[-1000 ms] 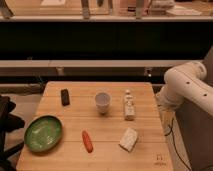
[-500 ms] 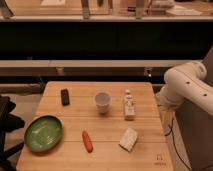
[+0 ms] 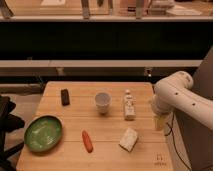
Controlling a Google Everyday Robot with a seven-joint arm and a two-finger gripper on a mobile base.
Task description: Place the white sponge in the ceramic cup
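The white sponge [image 3: 129, 139] lies flat on the wooden table [image 3: 70, 117], near the front edge and right of centre. The ceramic cup [image 3: 102, 102] stands upright near the table's middle, behind and to the left of the sponge, its rim open. My white arm [image 3: 175, 95] bends in from the right. Its gripper [image 3: 159, 121] hangs at the table's right edge, to the right of the sponge and apart from it. The gripper is open and holds nothing.
A whitish small bottle [image 3: 129, 106] stands right of the cup. A green bowl [image 3: 43, 133] sits at the front left, an orange carrot-like piece [image 3: 87, 141] near the front middle, and a black block [image 3: 65, 96] at the back left. A dark counter runs behind the table.
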